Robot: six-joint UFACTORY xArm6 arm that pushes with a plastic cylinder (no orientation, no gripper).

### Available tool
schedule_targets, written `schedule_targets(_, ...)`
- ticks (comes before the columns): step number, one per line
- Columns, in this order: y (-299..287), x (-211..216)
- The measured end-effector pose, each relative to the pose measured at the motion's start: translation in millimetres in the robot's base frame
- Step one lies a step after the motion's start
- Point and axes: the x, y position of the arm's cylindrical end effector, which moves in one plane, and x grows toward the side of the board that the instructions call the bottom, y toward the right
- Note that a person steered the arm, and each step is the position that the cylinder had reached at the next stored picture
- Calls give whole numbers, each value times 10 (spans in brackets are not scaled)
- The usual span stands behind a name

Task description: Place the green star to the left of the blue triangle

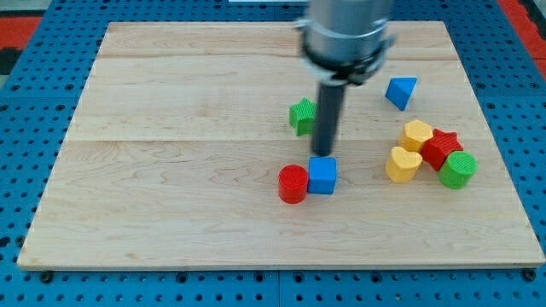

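**Board layout with rod tip beside the green star**

Eight blocks are shown on the wooden board [171,170]. From the view's left: a red cylinder [293,183] is seen touching a blue cube [322,175] below the board's centre. Above them the green star [301,116] is placed, partly hidden by the dark rod on its right side. The tip [323,154] is located just below and to the right of the star, directly above the blue cube. No jaws are carried; the arm ends in a plain rod. The blue triangle [401,91] is found well to the star's right, slightly higher. At the right, four blocks are clustered: a yellow heart [403,164], a yellow hexagonal block [417,134], a red star [441,147], and a green cylinder [458,170]. Counted by colour: two red, two blue, two green, two yellow.
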Motion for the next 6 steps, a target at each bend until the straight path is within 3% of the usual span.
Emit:
schedule_targets(1, -473, -170)
schedule_targets(3, -61, -678)
schedule_targets(5, 82, -316)
schedule_targets(6, 339, -719)
